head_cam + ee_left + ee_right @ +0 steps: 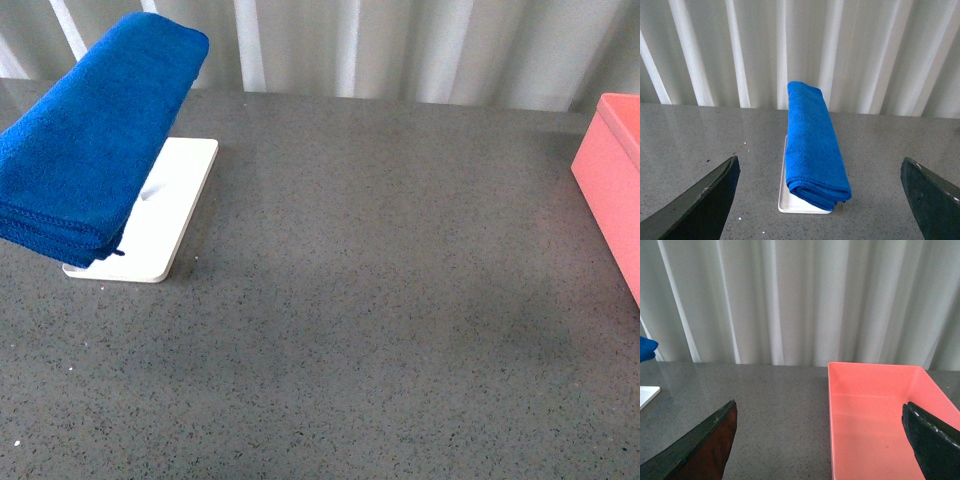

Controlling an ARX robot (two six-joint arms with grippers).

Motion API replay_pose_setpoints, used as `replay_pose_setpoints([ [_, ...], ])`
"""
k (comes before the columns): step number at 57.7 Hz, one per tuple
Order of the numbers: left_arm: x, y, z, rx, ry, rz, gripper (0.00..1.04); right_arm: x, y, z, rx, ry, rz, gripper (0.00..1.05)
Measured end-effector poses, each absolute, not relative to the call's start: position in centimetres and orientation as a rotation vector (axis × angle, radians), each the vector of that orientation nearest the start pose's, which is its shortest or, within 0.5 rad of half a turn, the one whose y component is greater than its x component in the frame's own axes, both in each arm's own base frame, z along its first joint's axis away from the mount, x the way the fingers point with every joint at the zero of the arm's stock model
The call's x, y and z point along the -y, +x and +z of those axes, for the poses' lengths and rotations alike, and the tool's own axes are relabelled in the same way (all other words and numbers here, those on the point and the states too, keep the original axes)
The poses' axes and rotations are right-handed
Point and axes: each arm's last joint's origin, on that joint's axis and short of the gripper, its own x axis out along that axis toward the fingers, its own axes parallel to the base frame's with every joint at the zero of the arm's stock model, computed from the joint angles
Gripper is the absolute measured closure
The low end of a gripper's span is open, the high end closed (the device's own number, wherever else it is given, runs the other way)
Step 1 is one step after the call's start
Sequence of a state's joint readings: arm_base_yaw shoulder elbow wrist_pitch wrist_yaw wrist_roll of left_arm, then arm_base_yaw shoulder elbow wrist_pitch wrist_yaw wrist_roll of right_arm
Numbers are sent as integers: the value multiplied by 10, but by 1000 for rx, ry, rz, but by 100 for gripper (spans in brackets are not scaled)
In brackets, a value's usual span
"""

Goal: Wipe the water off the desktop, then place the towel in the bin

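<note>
Two grippers, both spread wide with nothing between the jaws, are what my wrist feeds give me. The left gripper (pixel 819 160) is above the desk (pixel 380 330), its dark fingers (pixel 705 200) low at either side of that view, and it faces the towel (pixel 812 145) head on. The right gripper (pixel 819 404) is open just as wide, its fingers (pixel 932 440) framing the near end of the bin (pixel 875 415).

On the front camera I see neither arm. The towel (pixel 85 150) is at the far left of the desk, folded in thick layers and lying lengthwise over a white tray (pixel 170 215). It overhangs the tray's far end and its left side, and its stacked, stitched edges face me. It looks held up off the tray's flat surface, though I cannot see what carries it. From the left wrist, only a thin strip of tray (pixel 790 207) shows under its near end.

The bin (pixel 615 190) stands at the right edge of the desk, cut off by the frame and well apart from the towel. From the right wrist I look down into it and see pink floor and straight walls. The same view catches a corner of the towel (pixel 646 347) and of the tray (pixel 647 395) at its edge.

A white pleated curtain (pixel 400 50) runs along the back of the desk.
</note>
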State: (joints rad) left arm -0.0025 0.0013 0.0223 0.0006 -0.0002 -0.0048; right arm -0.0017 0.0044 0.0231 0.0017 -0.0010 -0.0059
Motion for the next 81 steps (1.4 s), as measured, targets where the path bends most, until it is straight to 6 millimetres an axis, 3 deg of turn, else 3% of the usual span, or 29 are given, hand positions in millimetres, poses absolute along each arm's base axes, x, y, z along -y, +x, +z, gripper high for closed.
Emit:
replay_pose_setpoints([
  [81,0,97,170,8,-13,11,7,0,97,171,20,-6,-1,7],
])
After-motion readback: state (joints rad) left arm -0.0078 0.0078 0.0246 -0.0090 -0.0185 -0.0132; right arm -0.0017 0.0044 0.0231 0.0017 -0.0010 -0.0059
